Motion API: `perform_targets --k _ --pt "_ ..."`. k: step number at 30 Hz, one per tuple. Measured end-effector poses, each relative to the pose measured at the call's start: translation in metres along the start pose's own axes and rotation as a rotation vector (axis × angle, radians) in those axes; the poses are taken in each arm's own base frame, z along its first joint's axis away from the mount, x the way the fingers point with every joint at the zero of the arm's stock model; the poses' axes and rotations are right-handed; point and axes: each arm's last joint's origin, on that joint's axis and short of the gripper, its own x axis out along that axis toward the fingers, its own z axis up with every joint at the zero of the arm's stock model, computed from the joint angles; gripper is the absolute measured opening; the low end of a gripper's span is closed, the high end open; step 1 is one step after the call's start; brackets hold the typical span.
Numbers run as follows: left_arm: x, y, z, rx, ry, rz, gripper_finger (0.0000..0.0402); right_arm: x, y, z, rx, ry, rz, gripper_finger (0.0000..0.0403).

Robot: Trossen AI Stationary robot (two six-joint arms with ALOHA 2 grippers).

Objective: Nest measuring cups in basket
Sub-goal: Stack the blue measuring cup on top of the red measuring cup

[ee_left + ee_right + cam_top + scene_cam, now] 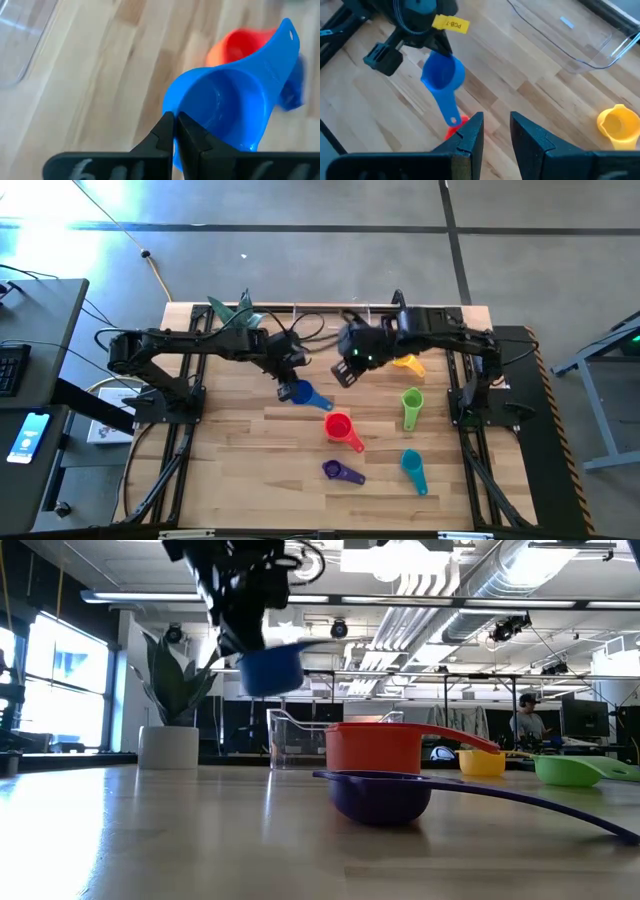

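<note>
My left gripper is shut on the blue measuring cup, which is in the air over the table's middle; it shows above the table in the low view. My right gripper is open just right of it and holds nothing. The red cup sits upright on the table. The purple, teal, green and yellow cups rest on the wood too. The clear basket stands at the far edge. My left gripper pinches the blue cup's rim on the side opposite the handle, one finger inside the bowl and one outside. The fingers slant down from the table's left. The cup is lifted clear, mouth up, its handle pointing away from the fingers.
A white plant pot stands near the far left edge beside the basket. Bare wood lies at the near left of the table. A person sits in the room beyond.
</note>
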Motion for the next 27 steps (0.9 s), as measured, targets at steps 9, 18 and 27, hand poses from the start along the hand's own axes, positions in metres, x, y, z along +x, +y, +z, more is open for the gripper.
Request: perform_targets --k 9,18,27 --pt "-0.012 -0.041 0.018 0.074 -0.150 -0.093 0.0001 -0.009 0.017 -0.019 0.066 -0.183 -0.098 0.0087" --pt "-0.001 -0.062 0.024 0.193 -0.236 -0.142 0.0000 -0.023 0.002 -0.008 0.134 -0.426 -0.229 0.0087" --pt "0.038 -0.062 0.026 0.204 -0.181 -0.130 0.0000 -0.022 -0.012 0.004 0.166 -0.390 -0.231 0.0087"
